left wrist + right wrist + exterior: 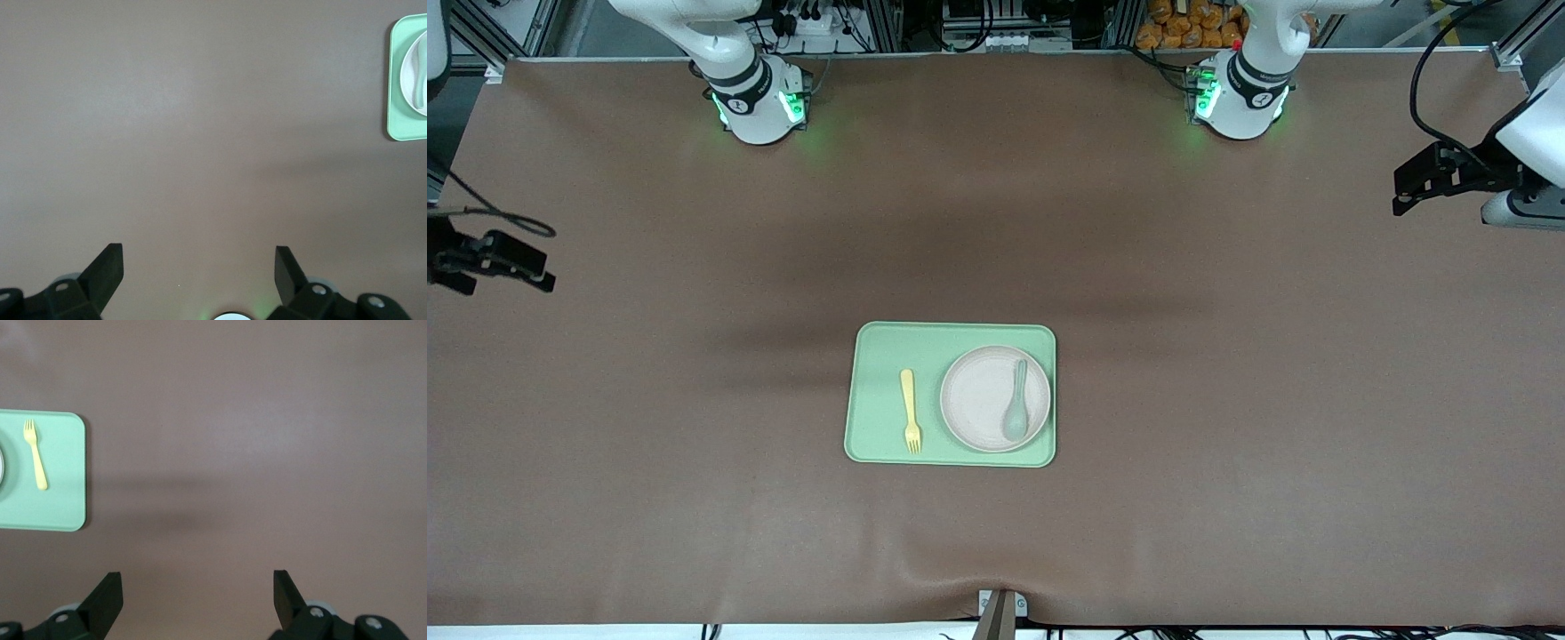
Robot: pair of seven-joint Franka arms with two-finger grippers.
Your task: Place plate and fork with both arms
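Note:
The off-white plate (978,400) lies on the light-green tray (880,356), on the part toward the left arm's end. The pale-yellow fork (911,411) lies on the tray beside the plate, toward the right arm's end, tines pointing to the front camera. My left gripper (1405,197) hangs open and empty over the bare table at the left arm's end. My right gripper (538,267) hangs open and empty over the right arm's end. The left wrist view shows its open gripper (198,263), the tray's edge (400,127) and the plate (410,67). The right wrist view shows its open gripper (197,587) and the fork (36,453).
A grey-green spoon (1017,404) lies in the plate, bowl toward the front camera. The brown table cover (1227,444) spreads all round the tray. Both arm bases (760,107) stand at the edge farthest from the front camera.

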